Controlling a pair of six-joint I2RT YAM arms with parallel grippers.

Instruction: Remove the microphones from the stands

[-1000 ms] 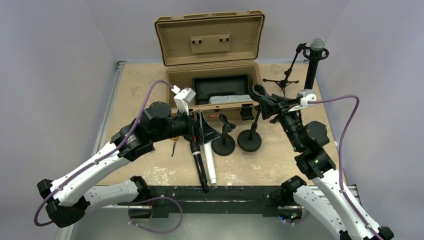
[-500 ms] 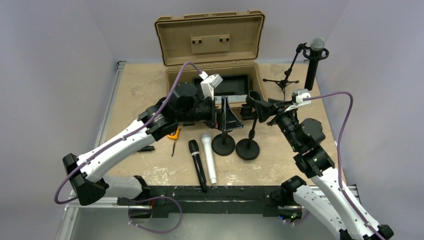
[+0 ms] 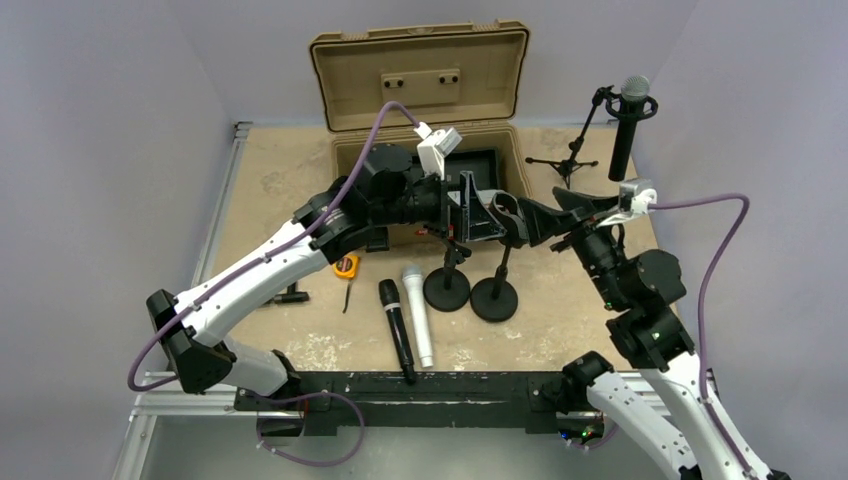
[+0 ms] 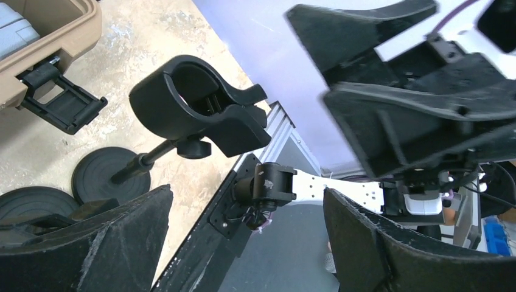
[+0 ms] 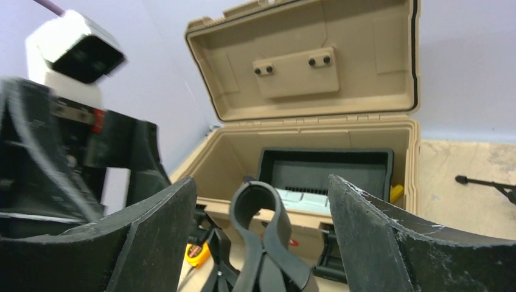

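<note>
Black microphone (image 3: pixel 396 330) and white microphone (image 3: pixel 418 318) lie on the tabletop (image 3: pixel 290 190) at 6 o'clock, the left gripper (image 3: pixel 485 212) has swung up wide-open beside the right gripper (image 3: pixel 535 220), also wide, at an empty clip (image 4: pixel 196 106), while the last microphone (image 3: pixel 624 135), still to pull, stands mounted at 1 o'clock.

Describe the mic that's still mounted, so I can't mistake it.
From the open tan case, look right to the table's far right corner, where a thin tripod stand rises. The microphone clipped at its top stands upright, black with a grey mesh head; the loose black microphone and white microphone lie flat.
</note>
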